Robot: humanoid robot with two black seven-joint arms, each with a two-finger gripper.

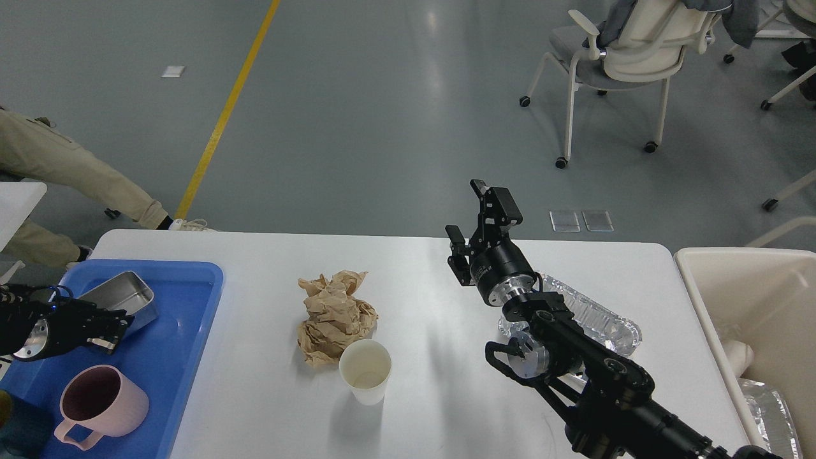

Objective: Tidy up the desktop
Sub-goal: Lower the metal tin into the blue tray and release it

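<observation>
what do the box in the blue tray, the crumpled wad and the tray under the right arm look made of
Box: probably stainless steel, brushed grey sheen. Crumpled wad: brown kraft-type paper, matte, sharp creases. Tray under the right arm: likely thin aluminium foil, shiny ribbed walls.

Desktop [446, 382]: white, matte, rounded corners; far edge runs across mid view.
Tray [185, 344]: blue, at the left edge, reaching toward the far-left corner; lies flat on the desktop.
Paper [335, 315]: brown, crumpled wad, left of centre, well clear of the far edge.
Cup [364, 371]: white, upright, open mouth up; on the near side of the paper, touching or just beside it.
Foil tray [596, 319]: clear or silvery ribbed container, right of centre, partly hidden by a black arm; well apart from the cup.
</observation>
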